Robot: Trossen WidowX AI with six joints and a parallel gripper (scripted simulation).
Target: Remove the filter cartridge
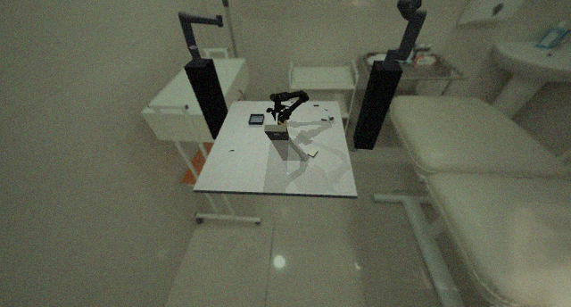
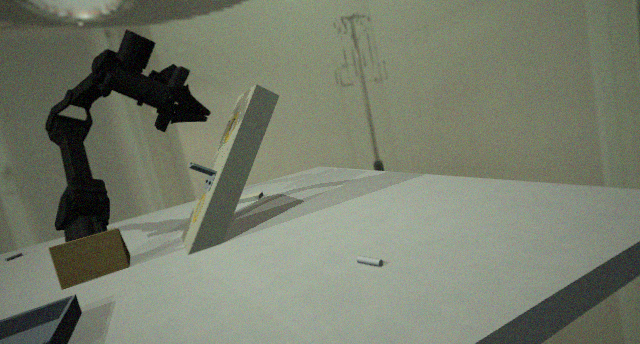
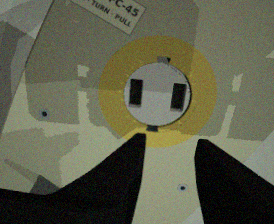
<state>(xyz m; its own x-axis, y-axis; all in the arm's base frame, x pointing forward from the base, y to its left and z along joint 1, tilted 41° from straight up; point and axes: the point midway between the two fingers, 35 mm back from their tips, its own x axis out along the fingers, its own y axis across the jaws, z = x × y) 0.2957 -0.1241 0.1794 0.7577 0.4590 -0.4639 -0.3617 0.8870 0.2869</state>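
Observation:
The round pale filter cartridge (image 3: 158,95) sits in the service panel (image 3: 53,95) (image 2: 235,179) (image 1: 277,128), inside a yellow ring (image 3: 108,95). Its two dark slots stand nearly upright side by side in the wrist view. Small dark notches are above and below it. My gripper (image 3: 170,145) (image 2: 208,116) is partly open, with nothing between its fingers. It hangs in front of the leaning panel's upper face, apart from it; in the wrist view the fingertips are below the cartridge. The dark-rimmed tray (image 1: 256,115) (image 2: 68,319) stands on the table beside the panel.
A dark ledge (image 2: 202,169) sticks out of the panel face below the gripper. A brown block (image 2: 90,259) stands between arm base and tray. A small cylinder (image 2: 370,261) (image 1: 231,151) and a flat pale piece (image 1: 312,153) lie on the table.

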